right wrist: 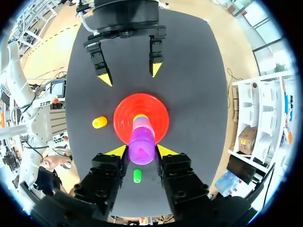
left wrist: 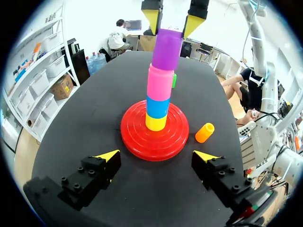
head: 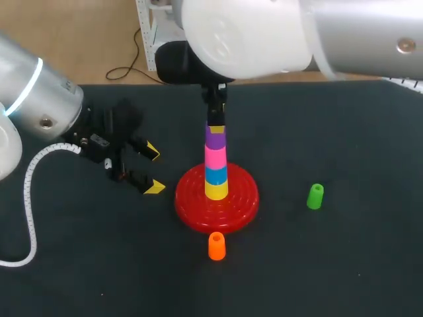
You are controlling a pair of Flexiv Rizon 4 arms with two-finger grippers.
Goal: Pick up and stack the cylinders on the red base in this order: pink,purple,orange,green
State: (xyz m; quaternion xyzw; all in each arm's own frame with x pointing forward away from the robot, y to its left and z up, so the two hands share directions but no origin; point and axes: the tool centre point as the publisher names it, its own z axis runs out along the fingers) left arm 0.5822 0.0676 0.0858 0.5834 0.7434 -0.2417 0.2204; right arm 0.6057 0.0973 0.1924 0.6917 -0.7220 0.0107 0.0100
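Observation:
On the red base (head: 192, 205) (left wrist: 135, 137) (right wrist: 125, 106) stands a tower: yellow (head: 216, 190) lowest, then blue (head: 216, 175), pink (head: 215, 158) (left wrist: 159, 82), and the purple cylinder (head: 215, 139) (left wrist: 165, 49) (right wrist: 142, 150) on top. My right gripper (head: 216, 129) (right wrist: 142, 151) comes straight down over the tower and is shut on the purple cylinder at its upper end. Left of the base, my left gripper (head: 154, 170) (left wrist: 156, 156) stands open, facing the tower. The orange cylinder (head: 217, 246) (left wrist: 204, 132) (right wrist: 99, 122) stands in front of the base. The green cylinder (head: 315, 196) (right wrist: 137, 176) stands to its right.
The black table (head: 330, 277) carries nothing else. A white cable (head: 28, 198) loops from my left arm over the table's left side.

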